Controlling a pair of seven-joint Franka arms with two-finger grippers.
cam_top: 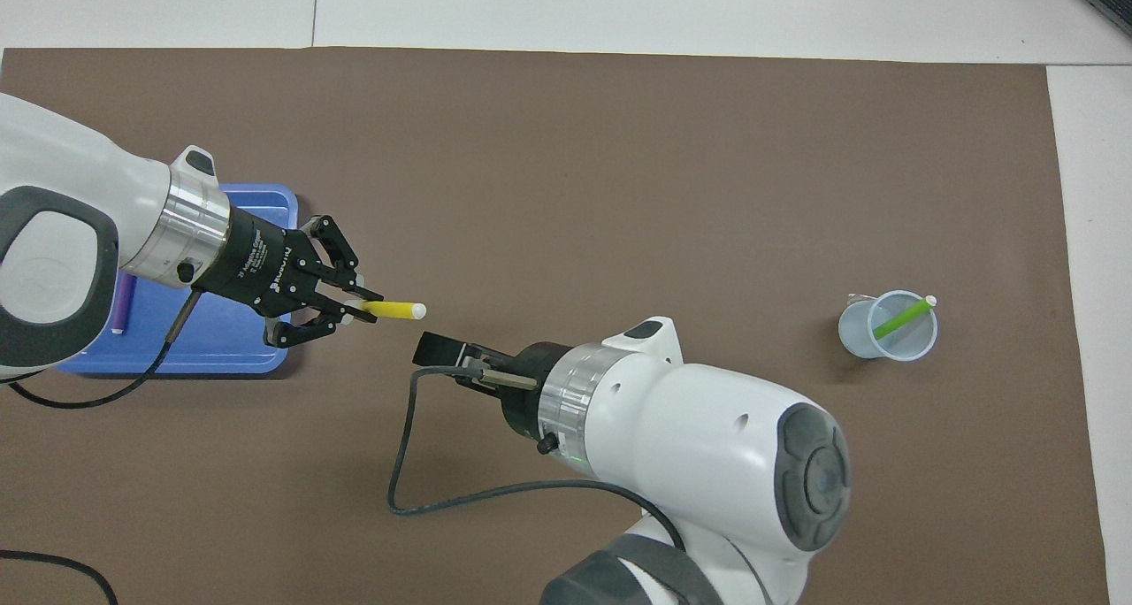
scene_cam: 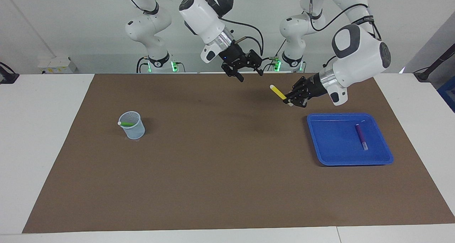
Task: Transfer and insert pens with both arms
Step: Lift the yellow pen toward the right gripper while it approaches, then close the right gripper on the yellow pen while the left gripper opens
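Observation:
My left gripper (scene_cam: 292, 100) (cam_top: 355, 308) is shut on one end of the yellow pen (scene_cam: 278, 93) (cam_top: 394, 309), held in the air over the mat beside the blue tray (scene_cam: 334, 154) (cam_top: 221, 357). The pen's pale tip points at my right gripper (scene_cam: 251, 76) (cam_top: 439, 348), which hangs open and holds nothing, a short gap from that tip. The purple pen (scene_cam: 361, 136) (cam_top: 124, 300) lies in the tray, partly covered by the left arm in the overhead view. The green pen (scene_cam: 127, 123) (cam_top: 902, 317) leans inside a pale clear cup (scene_cam: 137, 132) (cam_top: 853, 335).
A brown mat (scene_cam: 227, 186) covers most of the white table. The cup stands toward the right arm's end and the tray toward the left arm's end. A black cable (cam_top: 398, 463) loops off the right wrist.

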